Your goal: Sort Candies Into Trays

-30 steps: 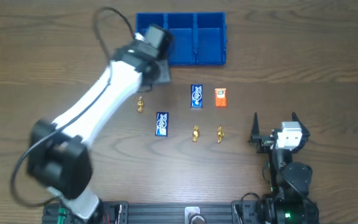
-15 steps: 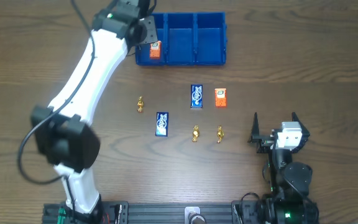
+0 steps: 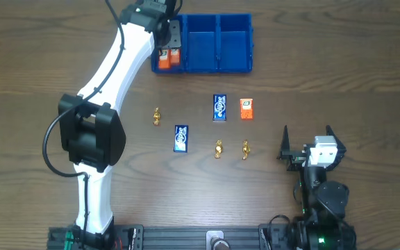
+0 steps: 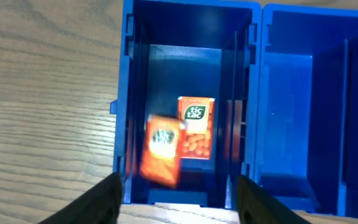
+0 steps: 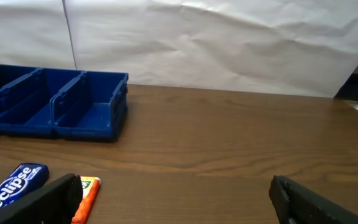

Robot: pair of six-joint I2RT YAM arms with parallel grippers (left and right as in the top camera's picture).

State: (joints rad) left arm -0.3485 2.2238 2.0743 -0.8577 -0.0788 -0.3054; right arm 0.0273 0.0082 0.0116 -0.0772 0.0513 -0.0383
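Observation:
The blue three-compartment tray (image 3: 235, 43) stands at the back of the table. My left gripper (image 3: 167, 26) hovers open over its left compartment (image 4: 185, 62). Below the gripper (image 4: 178, 186), two orange candy boxes lie in that compartment: one flat (image 4: 196, 125), one blurred and tilted (image 4: 161, 149); both also show from above (image 3: 169, 59). On the table lie two blue packs (image 3: 219, 107) (image 3: 180, 138), one orange box (image 3: 246, 109) and three gold candies (image 3: 157, 116) (image 3: 218, 149) (image 3: 246, 148). My right gripper (image 3: 307, 137) stands open near the front right, holding nothing.
The right wrist view looks across the table past its gripper (image 5: 179, 205) to the tray (image 5: 55, 99), a blue pack (image 5: 14, 183) and an orange box (image 5: 87, 190). A white sheet (image 5: 229, 43) hangs behind the table. The tray's middle and right compartments hold nothing.
My left arm swung up to the tray's left compartment with an orange box and let it go; the box now lies inside beside another. The right arm stayed still.

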